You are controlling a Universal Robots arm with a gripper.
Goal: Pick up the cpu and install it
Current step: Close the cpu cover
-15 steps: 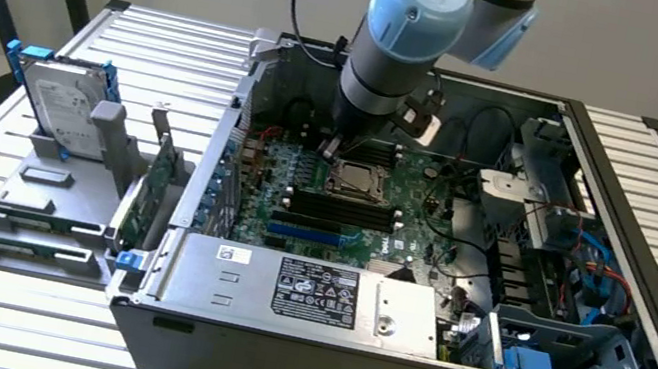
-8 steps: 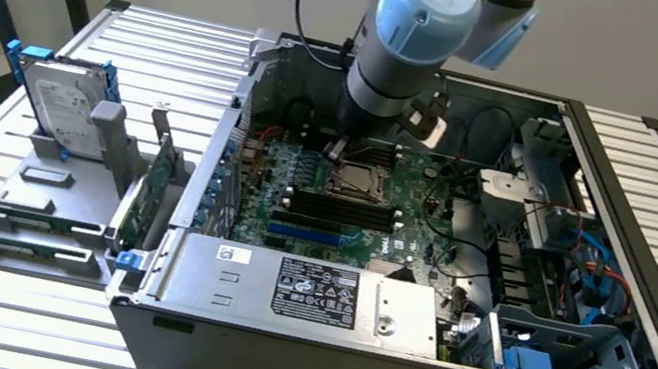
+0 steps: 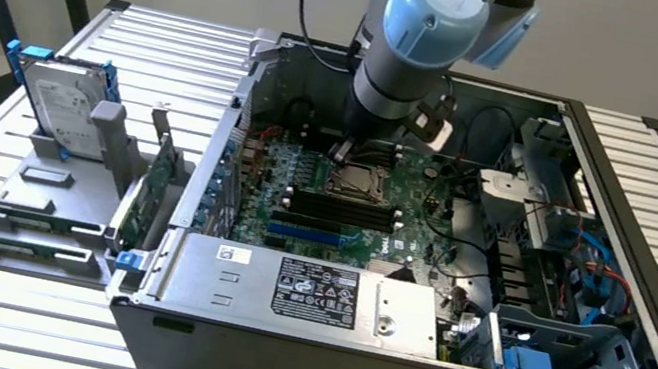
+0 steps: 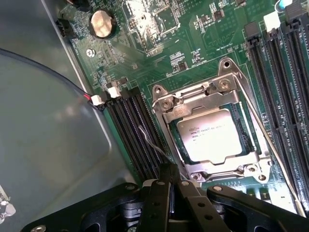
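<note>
Motherboard (image 4: pixel 193 43) carries the cpu (image 4: pixel 212 140) seated in its socket frame (image 4: pixel 193 104), judged light, stiff, fragile, graspable by edges only; gripper (image 4: pixel 169 176), jaws closed empty, at the frame's corner.

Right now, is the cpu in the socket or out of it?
In: the cpu lies flat within the metal socket frame on the green motherboard.

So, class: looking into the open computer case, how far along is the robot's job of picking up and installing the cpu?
Done: the cpu already lies in its socket, with the metal frame down around it. In hand: the end effector is shut and carries no chip; its tips sit at a thin wire lever beside the socket. Left: whether the socket's levers are latched cannot be told.
</note>
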